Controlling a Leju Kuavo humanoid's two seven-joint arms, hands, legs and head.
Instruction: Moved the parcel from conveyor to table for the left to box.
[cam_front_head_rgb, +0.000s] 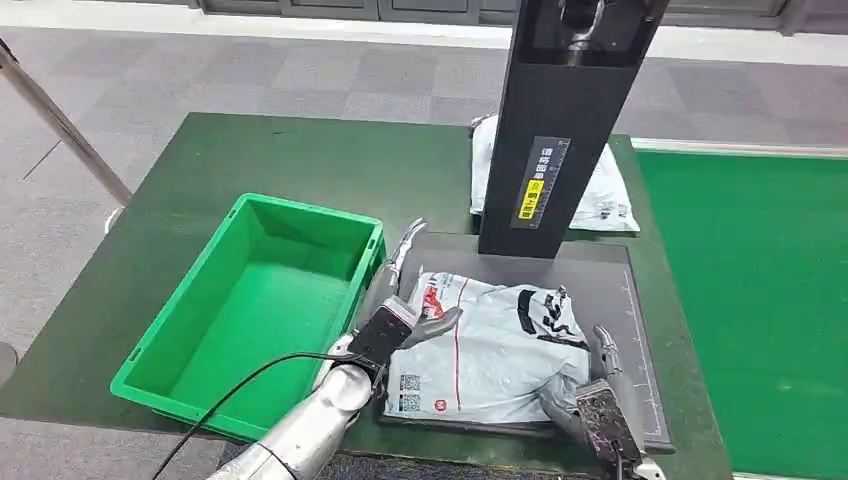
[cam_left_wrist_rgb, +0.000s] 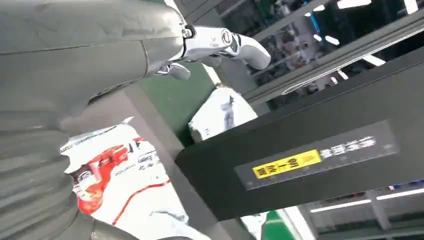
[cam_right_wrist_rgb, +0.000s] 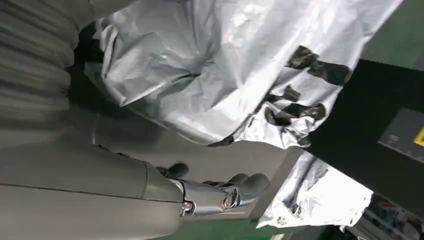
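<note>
Empty green rectangular plastic crate (cam_front_head_rgb: 262, 300) sat at left on dark green table (cam_front_head_rgb: 250, 160). Left hand (cam_front_head_rgb: 405, 310) lay just beside crate's right wall, fingers spread apart, thumb resting on left edge of parcel, nothing grasped. Crumpled light grey plastic mailer parcel (cam_front_head_rgb: 495, 345) with red and black print lay flat on dark grey pad (cam_front_head_rgb: 610, 290). Tall black post (cam_front_head_rgb: 560, 120) with yellow label stood behind it. Right hand (cam_front_head_rgb: 600, 395) at parcel's right corner, fingers apart, touching the bag. 2nd grey mailer (cam_front_head_rgb: 605, 195) lay behind post. Green conveyor (cam_front_head_rgb: 750, 300) at right.
</note>
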